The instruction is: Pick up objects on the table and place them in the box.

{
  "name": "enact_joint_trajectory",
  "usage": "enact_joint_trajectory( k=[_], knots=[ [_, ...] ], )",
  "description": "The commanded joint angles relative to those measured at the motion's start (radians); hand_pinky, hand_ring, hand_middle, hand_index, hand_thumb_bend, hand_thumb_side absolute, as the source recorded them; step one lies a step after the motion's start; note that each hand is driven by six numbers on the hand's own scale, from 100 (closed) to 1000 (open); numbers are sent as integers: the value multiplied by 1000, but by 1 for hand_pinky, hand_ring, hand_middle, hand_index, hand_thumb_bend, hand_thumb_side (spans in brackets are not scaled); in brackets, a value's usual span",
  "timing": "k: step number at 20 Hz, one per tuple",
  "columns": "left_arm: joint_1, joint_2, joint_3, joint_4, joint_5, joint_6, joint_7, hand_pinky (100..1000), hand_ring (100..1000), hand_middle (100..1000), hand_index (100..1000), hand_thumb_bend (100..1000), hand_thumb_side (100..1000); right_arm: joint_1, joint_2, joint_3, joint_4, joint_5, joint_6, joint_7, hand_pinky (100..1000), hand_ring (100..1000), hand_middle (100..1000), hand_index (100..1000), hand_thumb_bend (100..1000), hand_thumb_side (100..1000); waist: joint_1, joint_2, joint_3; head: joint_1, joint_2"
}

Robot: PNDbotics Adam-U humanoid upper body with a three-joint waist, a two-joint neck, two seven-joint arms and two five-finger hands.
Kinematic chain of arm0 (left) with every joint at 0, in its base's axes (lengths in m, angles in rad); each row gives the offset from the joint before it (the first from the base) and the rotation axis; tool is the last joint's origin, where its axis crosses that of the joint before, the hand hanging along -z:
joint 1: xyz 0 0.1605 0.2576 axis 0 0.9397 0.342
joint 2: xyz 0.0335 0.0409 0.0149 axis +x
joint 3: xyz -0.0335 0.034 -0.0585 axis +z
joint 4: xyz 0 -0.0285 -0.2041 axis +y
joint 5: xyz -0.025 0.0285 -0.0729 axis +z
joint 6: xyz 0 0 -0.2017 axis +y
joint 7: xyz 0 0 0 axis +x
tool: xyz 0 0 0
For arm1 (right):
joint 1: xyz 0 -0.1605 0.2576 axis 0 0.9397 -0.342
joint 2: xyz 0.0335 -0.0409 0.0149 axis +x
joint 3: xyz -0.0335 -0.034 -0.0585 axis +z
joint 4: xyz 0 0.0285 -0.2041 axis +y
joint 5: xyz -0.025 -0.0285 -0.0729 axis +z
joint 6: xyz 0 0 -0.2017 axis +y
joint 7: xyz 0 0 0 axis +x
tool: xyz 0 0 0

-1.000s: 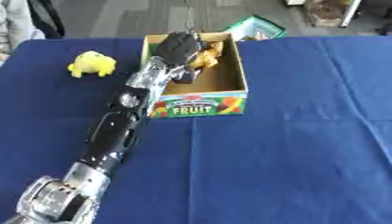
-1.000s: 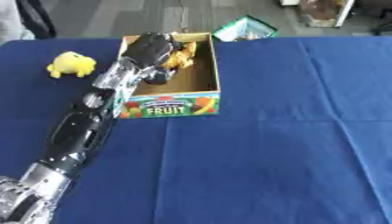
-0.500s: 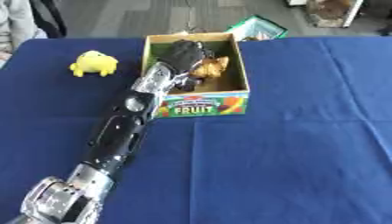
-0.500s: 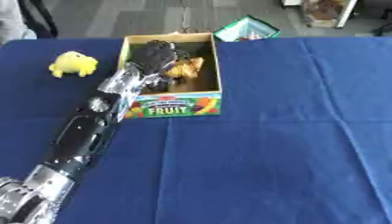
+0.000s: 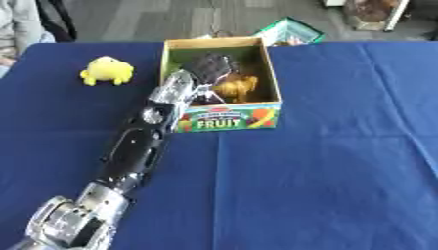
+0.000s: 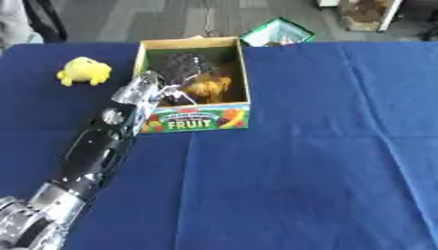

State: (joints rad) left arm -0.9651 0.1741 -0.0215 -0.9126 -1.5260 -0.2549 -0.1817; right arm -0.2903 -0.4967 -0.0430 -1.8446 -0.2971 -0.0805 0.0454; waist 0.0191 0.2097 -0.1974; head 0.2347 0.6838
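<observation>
An office or lab: grey carpet floor point(image 5: 163, 17) beyond a blue-clothed table point(image 5: 342, 146).

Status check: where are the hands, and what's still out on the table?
Left hand over the box, above a brown toy. Right hand unseen. Yellow toy on the blue table, nothing blocking it.
</observation>
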Motion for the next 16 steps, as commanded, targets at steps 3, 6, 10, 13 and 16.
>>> enact_joint_trajectory(
  k=[3, 6, 10, 13, 16],
  knots=[
    [-24, 20, 15, -42, 61, -1, -26, 854, 828, 819, 878, 1000, 640, -9, -17, -11, -12, -5, -2, 3, 621, 584, 607, 820, 100, 320, -5, -17, 1, 1, -6],
    [-30, 42, 22, -59, 130, -7, -58, 866, 835, 827, 888, 1000, 678, -7, -18, -11, -12, -4, -3, 3, 621, 584, 607, 820, 100, 320, -4, -18, 4, -4, -4],
    [-45, 91, 37, -80, 221, -16, -120, 868, 835, 831, 898, 1000, 650, -2, -22, -15, -10, -3, -3, 0, 621, 584, 607, 820, 100, 319, 0, -20, 9, -14, 1],
    [-51, 132, 53, -97, 305, -18, -167, 878, 846, 853, 909, 1000, 623, -1, -24, -16, -8, -2, -3, -1, 621, 584, 607, 820, 100, 319, 4, -22, 13, -25, 4],
    [-53, 172, 65, -120, 357, -11, -200, 879, 848, 861, 911, 1000, 627, 1, -26, -17, -7, 0, -3, -1, 621, 584, 607, 820, 100, 320, 8, -23, 17, -35, 5]
  ],
)
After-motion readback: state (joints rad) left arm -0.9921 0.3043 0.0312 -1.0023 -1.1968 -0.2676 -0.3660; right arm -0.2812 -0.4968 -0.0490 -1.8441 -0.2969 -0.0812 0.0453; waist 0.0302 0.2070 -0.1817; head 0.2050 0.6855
